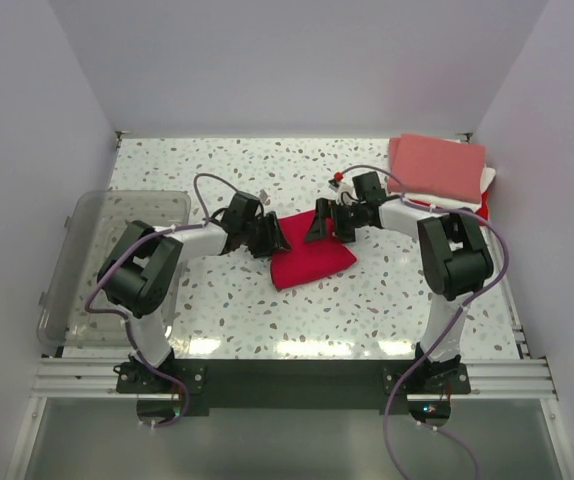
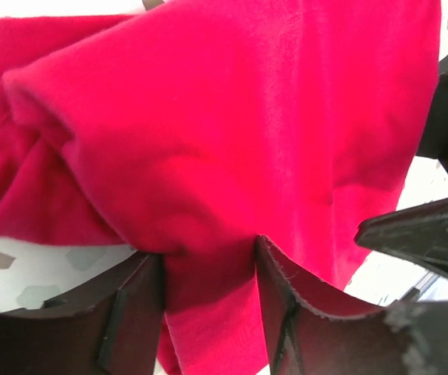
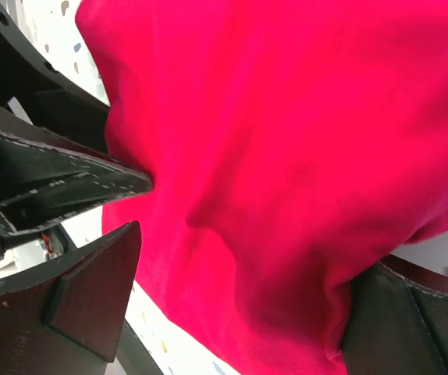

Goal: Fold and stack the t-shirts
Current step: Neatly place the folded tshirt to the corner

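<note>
Left fingers pinch a fold of the crimson t-shirt; right fingers stand wide astride it. Likely soft, limp, light: hem corners seem the best hold.

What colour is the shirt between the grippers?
Crimson red; the shirt shows best in left wrist view.

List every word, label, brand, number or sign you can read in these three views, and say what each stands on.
None: no legible text in any view.
The red shirt, the folded stack, the bin and the table show no print, tag or label.
</note>
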`<move>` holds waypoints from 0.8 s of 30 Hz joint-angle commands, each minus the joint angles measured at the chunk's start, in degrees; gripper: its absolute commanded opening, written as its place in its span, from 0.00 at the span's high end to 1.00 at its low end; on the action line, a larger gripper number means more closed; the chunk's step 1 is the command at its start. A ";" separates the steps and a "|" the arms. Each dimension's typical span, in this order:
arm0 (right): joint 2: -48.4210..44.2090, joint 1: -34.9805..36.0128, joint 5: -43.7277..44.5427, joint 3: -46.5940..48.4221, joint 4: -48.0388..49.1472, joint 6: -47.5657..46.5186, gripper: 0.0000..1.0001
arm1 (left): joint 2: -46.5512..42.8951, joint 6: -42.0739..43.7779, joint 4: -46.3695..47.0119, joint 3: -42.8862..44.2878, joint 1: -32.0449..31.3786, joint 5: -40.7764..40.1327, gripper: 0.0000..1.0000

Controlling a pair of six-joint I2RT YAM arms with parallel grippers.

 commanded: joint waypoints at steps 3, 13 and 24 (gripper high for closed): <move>-0.35 3.13 3.82 -1.98 -0.17 2.26 0.05 | 4.15 0.82 -4.01 -0.66 -1.75 -1.90 0.54; -0.08 4.81 11.37 -1.81 -0.95 4.37 0.50 | 4.06 0.73 -4.37 -0.40 -2.27 -1.73 0.57; 1.32 4.72 16.74 3.28 -7.01 2.00 1.00 | 2.66 0.12 -4.71 0.75 -2.63 -0.49 0.18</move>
